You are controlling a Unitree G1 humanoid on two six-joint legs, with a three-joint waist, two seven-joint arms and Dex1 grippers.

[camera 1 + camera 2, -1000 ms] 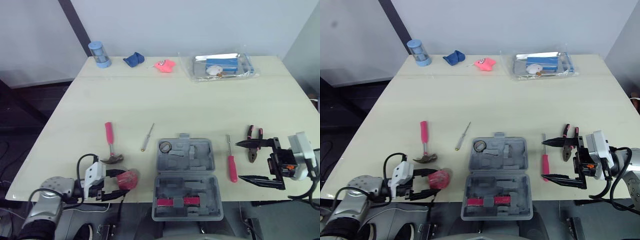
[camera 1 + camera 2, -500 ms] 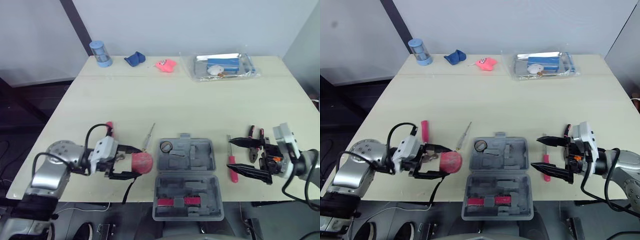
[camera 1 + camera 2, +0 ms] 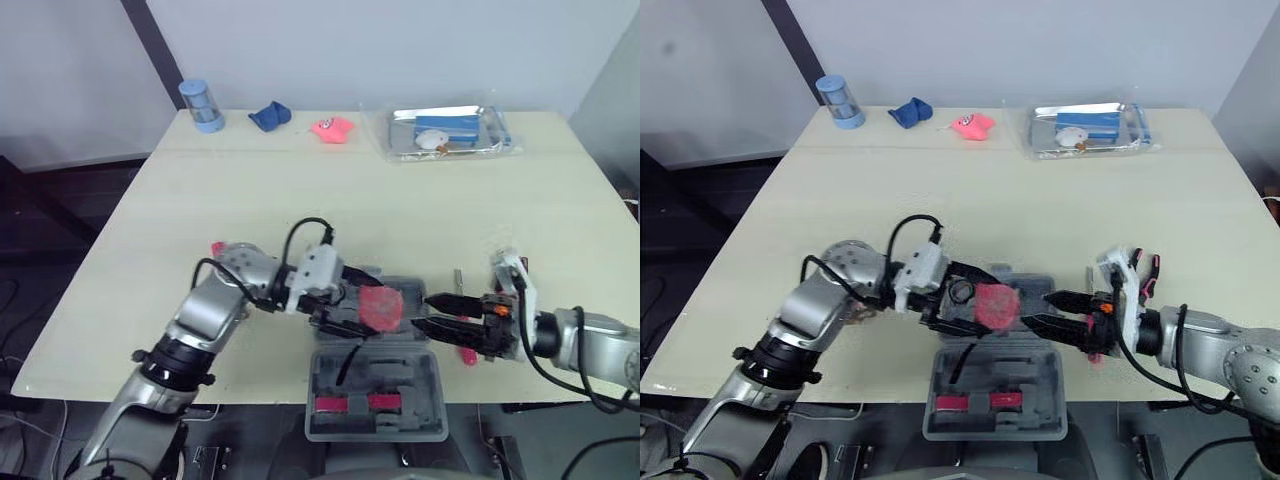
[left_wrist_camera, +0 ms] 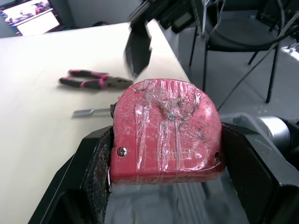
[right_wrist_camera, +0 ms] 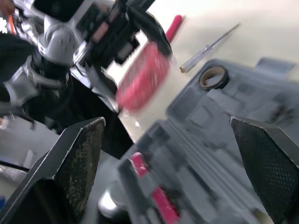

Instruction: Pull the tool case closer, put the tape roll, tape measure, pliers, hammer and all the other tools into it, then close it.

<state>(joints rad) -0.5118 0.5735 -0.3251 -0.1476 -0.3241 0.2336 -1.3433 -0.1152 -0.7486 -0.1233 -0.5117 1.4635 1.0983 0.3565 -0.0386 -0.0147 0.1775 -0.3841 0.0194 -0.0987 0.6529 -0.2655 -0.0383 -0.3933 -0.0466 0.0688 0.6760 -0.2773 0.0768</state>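
Clenching the red tape measure (image 4: 166,128) in the left pincer (image 3: 366,310), right above the open tool case (image 3: 375,398) on the table (image 3: 300,200). Got the right pincer (image 3: 422,311) spread open just beside it.

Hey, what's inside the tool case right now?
The tape roll sits in a far-left pocket of the case, and something red lies in the near half. The tape measure, held in the left fingers over the far half, hides the pockets beneath.
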